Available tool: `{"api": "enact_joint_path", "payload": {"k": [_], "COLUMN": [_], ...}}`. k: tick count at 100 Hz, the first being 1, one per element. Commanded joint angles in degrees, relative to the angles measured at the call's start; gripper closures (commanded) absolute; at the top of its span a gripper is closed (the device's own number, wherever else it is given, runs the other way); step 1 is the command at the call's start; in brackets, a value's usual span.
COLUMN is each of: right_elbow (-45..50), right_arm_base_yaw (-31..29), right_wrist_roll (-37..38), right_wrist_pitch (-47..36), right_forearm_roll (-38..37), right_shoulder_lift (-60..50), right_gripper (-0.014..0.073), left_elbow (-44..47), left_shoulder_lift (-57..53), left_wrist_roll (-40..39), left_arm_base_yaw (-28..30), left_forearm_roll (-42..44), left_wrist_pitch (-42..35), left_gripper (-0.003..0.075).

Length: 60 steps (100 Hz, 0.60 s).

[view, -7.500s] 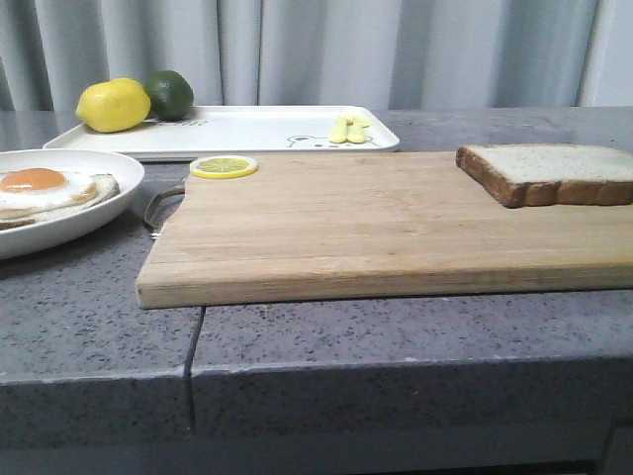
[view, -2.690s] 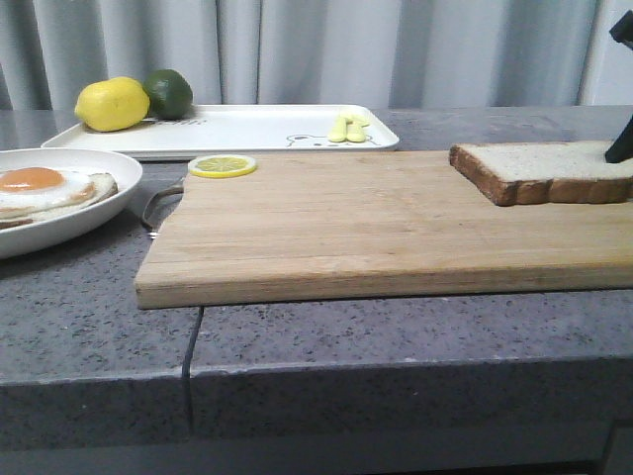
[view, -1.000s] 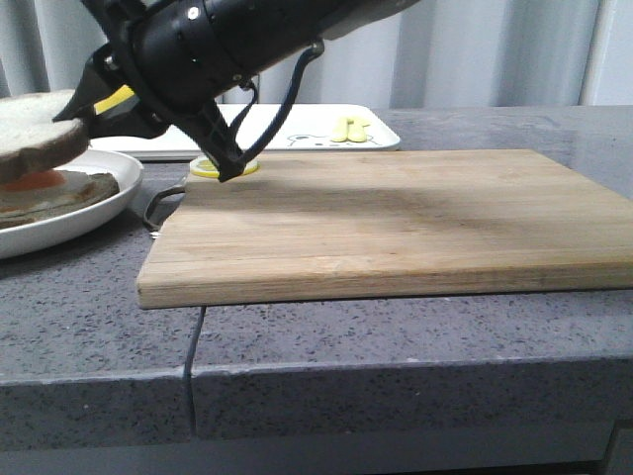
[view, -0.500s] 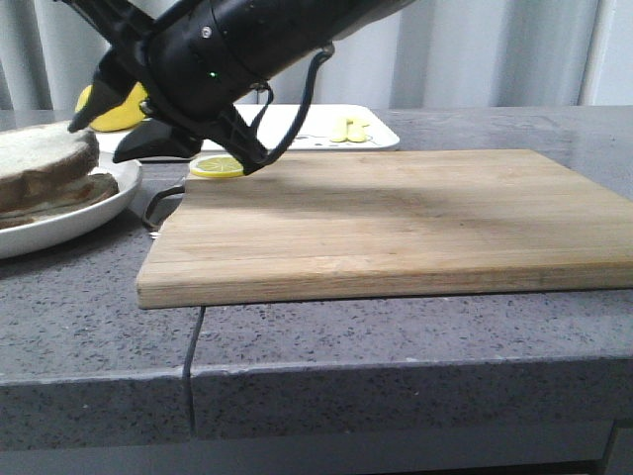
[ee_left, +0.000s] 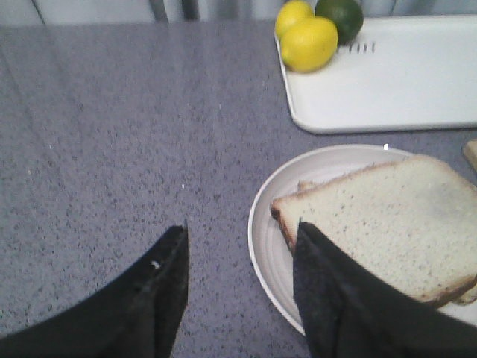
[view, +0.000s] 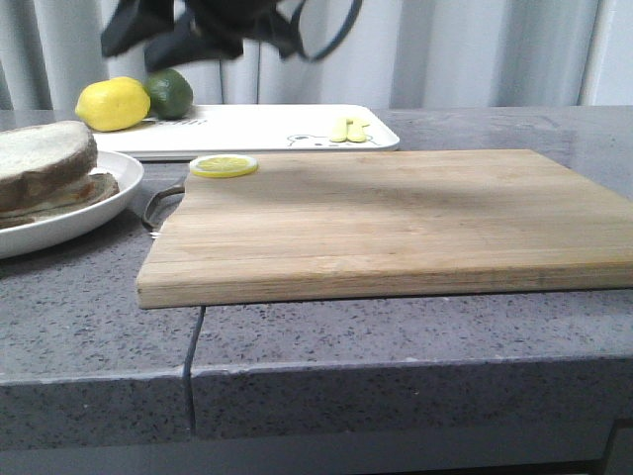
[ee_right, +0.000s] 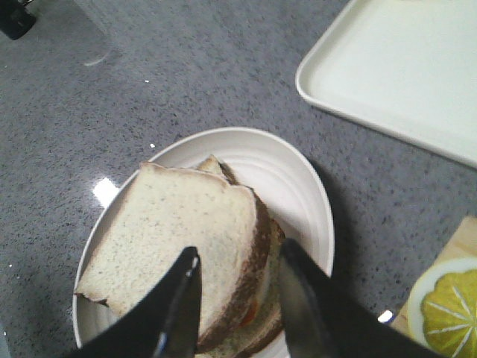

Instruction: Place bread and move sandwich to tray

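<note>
Plate (view: 94, 203) sits at the table's (view: 396, 327) left edge, the bread (view: 45, 158) lying on top of the sandwich (view: 69, 194) in it. Cutting board (view: 396, 223) just right of the plate, lemon slice (view: 224, 166) on its far left corner. Tray (view: 247, 129) behind both, with lemon (view: 112, 105) and lime (view: 170, 93) side by side on its left end, lime right of and behind the lemon.

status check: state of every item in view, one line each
bread: released, lying on top of the sandwich
sandwich: topped, in the plate
tray: holds lemon and lime, no sandwich
cutting board: only a lemon slice on it
left gripper: open
right gripper: open
</note>
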Motion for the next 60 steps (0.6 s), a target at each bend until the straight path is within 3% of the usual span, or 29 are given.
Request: {"api": "enact_joint_path", "payload": {"k": [1, 22, 43, 60], "right_elbow": [-2.1, -2.0, -2.0, -2.0], "right_arm_base_yaw": [0.3, 0.3, 0.3, 0.3], "right_wrist_roll": [-4.4, -6.7, -9.7, -9.8], "right_wrist_pitch": [-0.3, 2.3, 5.7, 6.2], "right_forearm_roll": [0.2, 0.0, 0.0, 0.0], "right_shoulder_lift": [-6.3, -11.6, -15.6, -17.5], "right_gripper": [0.0414, 0.0575, 0.0593, 0.0593], "left_elbow": [-3.7, -8.7, -14.6, -17.6], "left_shoulder_lift": [4.6, 15.7, 26.8, 32.5], "left_wrist_roll": [-0.4, -0.4, -0.2, 0.1], "left_arm_base_yaw": [0.2, 3.6, 9.3, 9.7], "left_forearm_roll": [-1.0, -8.4, -13.2, -14.0], "left_wrist_pitch": [-1.2, -0.1, 9.8, 13.2], "left_gripper": [0.0409, 0.0409, 0.0410, 0.0410]}}
